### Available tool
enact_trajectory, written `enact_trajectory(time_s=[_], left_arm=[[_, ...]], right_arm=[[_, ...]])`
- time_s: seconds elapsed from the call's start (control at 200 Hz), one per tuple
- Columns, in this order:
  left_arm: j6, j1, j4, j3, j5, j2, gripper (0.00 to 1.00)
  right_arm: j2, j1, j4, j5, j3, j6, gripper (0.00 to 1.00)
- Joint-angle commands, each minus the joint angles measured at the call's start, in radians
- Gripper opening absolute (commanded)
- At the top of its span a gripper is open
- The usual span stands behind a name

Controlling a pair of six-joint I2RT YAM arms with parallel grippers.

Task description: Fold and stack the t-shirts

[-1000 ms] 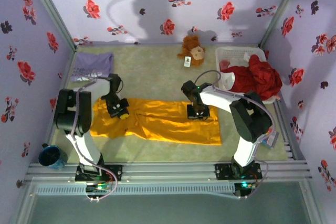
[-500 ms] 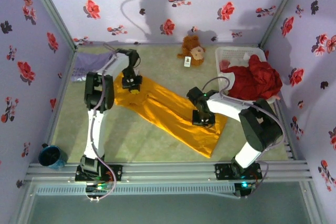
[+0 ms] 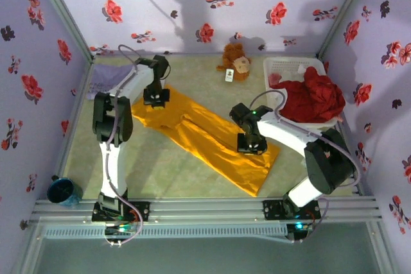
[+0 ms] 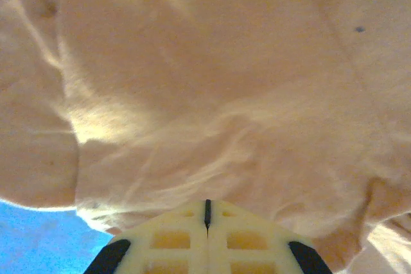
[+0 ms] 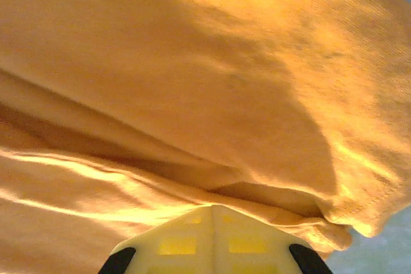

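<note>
The orange-yellow t-shirt (image 3: pixel 205 136), folded into a long strip, lies diagonally on the mat from back left to front right. My left gripper (image 3: pixel 156 96) is shut on the strip's back-left end. In the left wrist view the closed fingertips (image 4: pixel 207 205) pinch the pale-lit cloth (image 4: pixel 212 94). My right gripper (image 3: pixel 252 144) is shut on the strip's right part. There, orange folds (image 5: pixel 192 62) drape just over the closed tips (image 5: pixel 213 208). The lavender t-shirt (image 3: pixel 101 83) lies folded in the back-left corner, partly behind the left arm.
A brown plush toy (image 3: pixel 234 62) sits at the back wall. The white slatted basket (image 3: pixel 289 65) at back right holds a red cloth (image 3: pixel 314 94). A blue mug (image 3: pixel 62 190) stands at the near left edge. Flowered walls close in three sides.
The left gripper has carried its end of the orange shirt from the near left up to the back left. The strip has turned from crosswise to diagonal. The right gripper shifted slightly right and nearer.
</note>
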Motion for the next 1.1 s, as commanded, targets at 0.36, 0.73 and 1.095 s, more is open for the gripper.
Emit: enact_trajectory(time_s=[0.36,0.73,1.095], left_arm=[[-0.05,0.061,0.08,-0.031,-0.119,0.12,0.0],[0.042,0.078,-0.138,0.549,-0.095,0.463,0.0],[0.013,0.07,-0.011,0.811,0.13,0.449,0.0]], right_arm=[[0.172,0.143,0.058,-0.073,0.111,0.04,0.0],[0.225,0.17,0.055,-0.08,0.151,0.044,0.0],[0.407,0.228,0.062,-0.083,0.291,0.0,0.0]])
